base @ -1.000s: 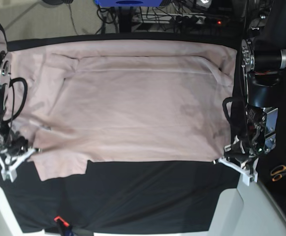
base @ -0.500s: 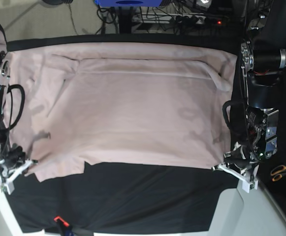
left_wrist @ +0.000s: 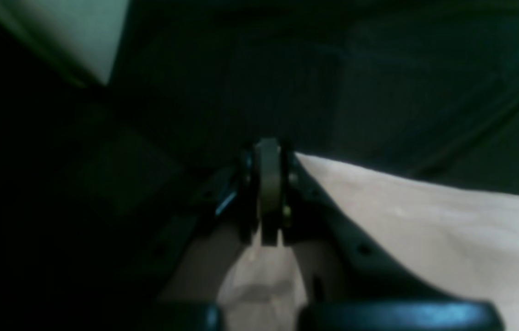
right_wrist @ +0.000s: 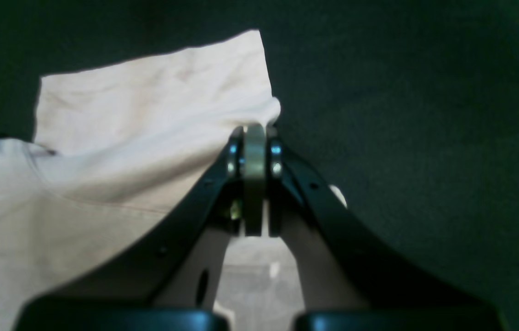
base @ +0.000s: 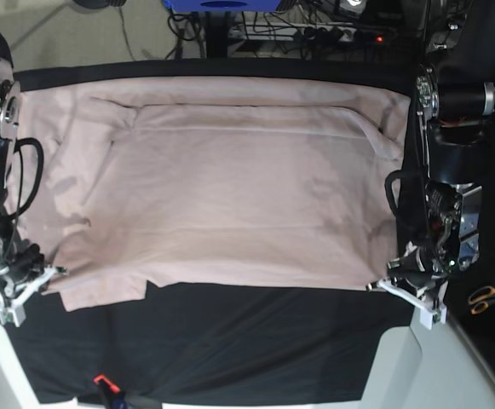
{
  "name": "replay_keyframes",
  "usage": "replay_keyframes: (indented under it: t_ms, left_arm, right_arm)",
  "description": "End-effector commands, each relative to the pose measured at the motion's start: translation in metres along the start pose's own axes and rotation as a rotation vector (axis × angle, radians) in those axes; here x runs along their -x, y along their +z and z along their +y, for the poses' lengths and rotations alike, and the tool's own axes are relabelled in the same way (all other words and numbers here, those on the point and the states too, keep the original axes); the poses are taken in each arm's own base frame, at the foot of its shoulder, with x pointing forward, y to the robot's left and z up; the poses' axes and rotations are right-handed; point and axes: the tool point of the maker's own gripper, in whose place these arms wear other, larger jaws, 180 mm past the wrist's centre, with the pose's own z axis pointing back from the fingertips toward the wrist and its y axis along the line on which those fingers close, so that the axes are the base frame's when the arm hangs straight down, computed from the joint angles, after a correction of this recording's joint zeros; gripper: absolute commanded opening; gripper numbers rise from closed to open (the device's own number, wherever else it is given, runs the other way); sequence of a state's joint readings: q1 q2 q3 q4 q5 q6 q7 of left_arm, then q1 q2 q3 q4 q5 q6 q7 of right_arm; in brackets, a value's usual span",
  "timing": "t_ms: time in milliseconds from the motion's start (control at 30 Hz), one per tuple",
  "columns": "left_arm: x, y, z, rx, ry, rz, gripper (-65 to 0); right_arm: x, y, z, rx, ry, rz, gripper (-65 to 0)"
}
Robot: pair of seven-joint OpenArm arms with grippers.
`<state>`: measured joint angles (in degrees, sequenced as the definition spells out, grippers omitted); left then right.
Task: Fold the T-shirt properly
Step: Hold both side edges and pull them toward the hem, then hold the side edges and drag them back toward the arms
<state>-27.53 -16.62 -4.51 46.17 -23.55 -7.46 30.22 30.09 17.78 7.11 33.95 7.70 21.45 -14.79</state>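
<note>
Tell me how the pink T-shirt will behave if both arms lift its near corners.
Probably floppy: the T-shirt lies wrinkled and flat. It would likely sag between the right gripper and left gripper, both pinching thin fabric. It may drag over the black tablecloth.

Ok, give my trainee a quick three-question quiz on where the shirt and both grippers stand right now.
1. True or false: the left gripper is shut on the T-shirt.
2. What does the right gripper pinch? A) orange scissors B) the shirt's edge C) nothing
3. The shirt lies spread on a ____ tablecloth.

Key: 1 true; 2 B; 3 black.
</note>
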Motion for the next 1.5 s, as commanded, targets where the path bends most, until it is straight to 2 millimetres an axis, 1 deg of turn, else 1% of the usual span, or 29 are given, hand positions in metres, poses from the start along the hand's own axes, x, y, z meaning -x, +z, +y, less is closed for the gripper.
replay_keyframes:
  t_ms: [0, 67, 133, 167, 200, 333, 400, 567, 700, 833, 1033, 1100, 1200, 1267, 1333, 1400, 1467]
  left_arm:
    - [-0.03, 0.006, 0.002, -0.003, -0.01, -0.074, -65.0]
    - [-0.021, 0.006, 0.004, -0.006, -0.011, -0.062, -65.0]
    - [-0.023, 0.009, 0.002, 0.0, -0.021, -0.075, -65.0]
    - [-0.02, 0.01, 0.002, 0.0, -0.025, -0.073, -65.0]
    - [-0.015, 0.011, 0.002, 0.001, -0.03, -0.068, -65.0]
    - [0.002, 0.016, 0.001, 0.006, -0.048, -0.061, -65.0]
    - [0.006, 0.019, 0.0, 0.009, -0.056, -0.062, -65.0]
    - [0.029, 0.024, 0.001, 0.011, -0.069, -0.011, -65.0]
    - [0.038, 0.031, -0.002, 0.019, -0.087, 0.007, -65.0]
    - [0.049, 0.037, -0.004, 0.024, -0.103, 0.037, -65.0]
    - [0.056, 0.045, -0.006, 0.03, -0.125, 0.04, -65.0]
    - [0.056, 0.05, 0.005, 0.014, -0.143, 0.052, -65.0]
    - [0.057, 0.055, 0.002, 0.017, -0.157, 0.07, -65.0]
    - [0.06, 0.059, 0.001, 0.02, -0.166, 0.069, -65.0]
    - [0.062, 0.063, 0.005, 0.014, -0.18, 0.071, -65.0]
    - [0.064, 0.067, 0.003, 0.019, -0.19, 0.067, -65.0]
    - [0.07, 0.07, 0.003, 0.021, -0.196, 0.073, -65.0]
  right_arm:
    - [-0.027, 0.004, -0.007, 0.011, 0.001, -0.057, -65.0]
    - [-0.021, 0.004, -0.007, 0.011, 0.003, -0.044, -65.0]
    - [-0.018, 0.004, -0.008, 0.013, 0.004, -0.039, -65.0]
    - [-0.017, 0.004, -0.008, 0.013, 0.004, -0.036, -65.0]
    - [-0.015, 0.004, -0.008, 0.013, 0.004, -0.027, -65.0]
    - [0.006, 0.005, -0.009, 0.015, 0.002, 0.047, -65.0]
    - [0.006, 0.007, -0.009, 0.018, 0.013, 0.04, -65.0]
    - [0.021, 0.018, -0.014, 0.058, 0.03, 0.098, -65.0]
    - [0.021, 0.031, -0.014, 0.085, 0.067, 0.079, -65.0]
    - [0.025, 0.037, -0.014, 0.098, 0.079, 0.098, -65.0]
    - [0.035, 0.044, -0.014, 0.103, 0.099, 0.12, -65.0]
    - [0.038, 0.048, -0.013, 0.104, 0.109, 0.118, -65.0]
    - [0.04, 0.057, -0.027, 0.137, 0.073, 0.105, -65.0]
    - [0.045, 0.061, -0.034, 0.147, 0.054, 0.133, -65.0]
    - [0.05, 0.064, -0.036, 0.153, 0.052, 0.149, -65.0]
    - [0.055, 0.068, -0.036, 0.156, 0.064, 0.152, -65.0]
    - [0.055, 0.072, -0.034, 0.156, 0.076, 0.144, -65.0]
